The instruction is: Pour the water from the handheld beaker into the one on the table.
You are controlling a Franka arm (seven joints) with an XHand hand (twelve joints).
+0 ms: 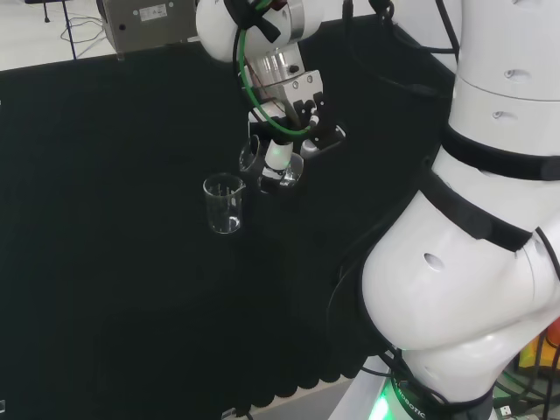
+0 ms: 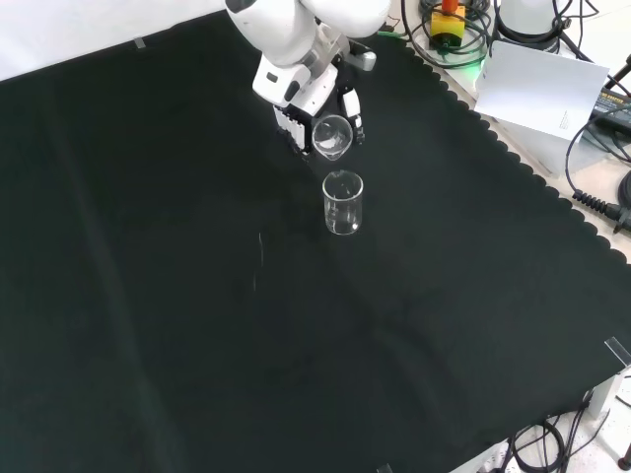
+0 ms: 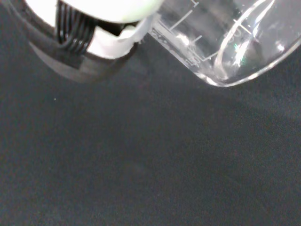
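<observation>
We saw the hand [image 2: 314,106] curled around a tilted clear beaker [image 2: 332,136], held above the cloth [image 2: 197,296]. The second beaker [image 2: 342,203] stood upright just in front of it in the front view.

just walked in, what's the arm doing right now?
The hand holds a clear beaker, tipped with its mouth toward the front camera. A second beaker stands upright on the black cloth, just in front of it in the front view, apart from it. I can't tell whether water is flowing.
</observation>
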